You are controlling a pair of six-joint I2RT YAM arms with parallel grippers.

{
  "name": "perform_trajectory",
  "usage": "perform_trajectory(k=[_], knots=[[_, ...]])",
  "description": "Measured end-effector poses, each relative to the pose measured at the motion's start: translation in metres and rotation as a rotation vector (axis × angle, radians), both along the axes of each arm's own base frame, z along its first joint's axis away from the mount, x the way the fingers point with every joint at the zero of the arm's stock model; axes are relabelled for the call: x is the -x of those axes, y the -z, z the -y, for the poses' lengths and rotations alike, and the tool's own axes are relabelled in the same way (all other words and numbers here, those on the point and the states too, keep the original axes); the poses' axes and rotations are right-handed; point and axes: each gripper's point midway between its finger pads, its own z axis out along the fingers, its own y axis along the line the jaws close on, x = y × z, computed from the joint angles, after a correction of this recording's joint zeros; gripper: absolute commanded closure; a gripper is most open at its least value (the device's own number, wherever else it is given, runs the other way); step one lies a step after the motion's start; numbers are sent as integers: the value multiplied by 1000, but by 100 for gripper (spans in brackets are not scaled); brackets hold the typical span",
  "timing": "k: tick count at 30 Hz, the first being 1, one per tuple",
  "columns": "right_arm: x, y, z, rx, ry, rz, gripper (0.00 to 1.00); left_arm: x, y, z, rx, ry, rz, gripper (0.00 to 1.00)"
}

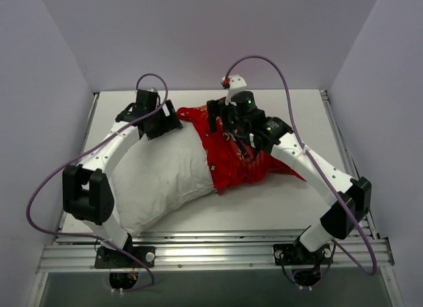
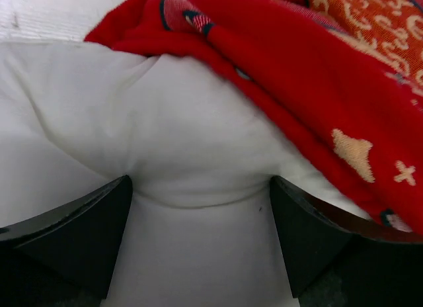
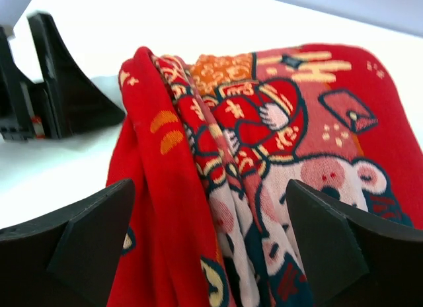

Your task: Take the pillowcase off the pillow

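Note:
The white pillow (image 1: pixel 165 175) lies slantwise on the table, its near-left part bare. The red pillowcase (image 1: pixel 238 158) is bunched over its far-right end, with a flap trailing onto the table. My left gripper (image 1: pixel 165 122) is open and presses down on the pillow's far edge, just left of the red cloth. In the left wrist view (image 2: pixel 201 234) white pillow (image 2: pixel 165 122) bulges between the spread fingers, with the pillowcase (image 2: pixel 297 62) beside it. My right gripper (image 1: pixel 231 131) is open over the bunched pillowcase. In the right wrist view (image 3: pixel 208 241) folds of the pillowcase (image 3: pixel 264 141) stand between the wide jaws.
The white table (image 1: pixel 284 201) is boxed in by pale walls at the back and both sides. An aluminium rail (image 1: pixel 211 251) runs along the near edge by the arm bases. Purple cables loop above both arms. The left gripper's fingers (image 3: pixel 46 82) show in the right wrist view.

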Motion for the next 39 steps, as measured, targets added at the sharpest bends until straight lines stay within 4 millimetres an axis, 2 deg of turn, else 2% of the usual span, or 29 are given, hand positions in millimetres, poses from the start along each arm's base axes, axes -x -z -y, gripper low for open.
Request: perform_trajectory(k=[2,3,6,7,9,12,16,18,19,20,21,22,23,27,30,32,35,39], knots=[[-10,-1,-7,16,-10,11,5,-1,19,6,20,9,-37,21],[-16,0,-12,25,-15,14,4,-2,23,7,32,9,-33,38],[-34,1,-26,41,-29,18,4,1,21,10,68,6,7,63],[-41,1,-33,42,-32,21,4,4,21,11,78,6,23,80],[-55,9,-46,49,-40,15,4,11,21,14,93,9,46,97],[-72,36,-62,75,-50,-24,3,21,20,20,88,26,93,98],[-76,95,-71,147,-68,-133,6,38,12,23,36,38,163,98],[-73,113,-74,164,-85,-173,18,46,8,18,-6,35,194,98],[-71,115,-75,162,-94,-182,33,49,6,16,-22,31,206,98],[-71,115,-76,162,-100,-184,42,51,5,13,-39,29,214,98],[-70,114,-76,160,-106,-183,82,54,3,11,-57,27,223,98],[-67,114,-78,156,-115,-190,83,56,-2,8,-77,26,239,98],[-66,115,-78,162,-120,-189,100,57,-5,5,-93,23,251,98],[-64,119,-64,138,-102,-224,100,65,-19,-1,-135,24,289,98],[-72,106,-43,102,-51,-225,100,68,-32,-1,-149,33,309,98],[-81,96,-22,80,2,-225,100,71,-46,-3,-153,32,332,98],[-94,82,20,47,105,-239,100,75,-76,-5,-154,32,375,98],[-102,56,73,-27,246,-247,100,79,-108,-10,-156,30,414,98]])
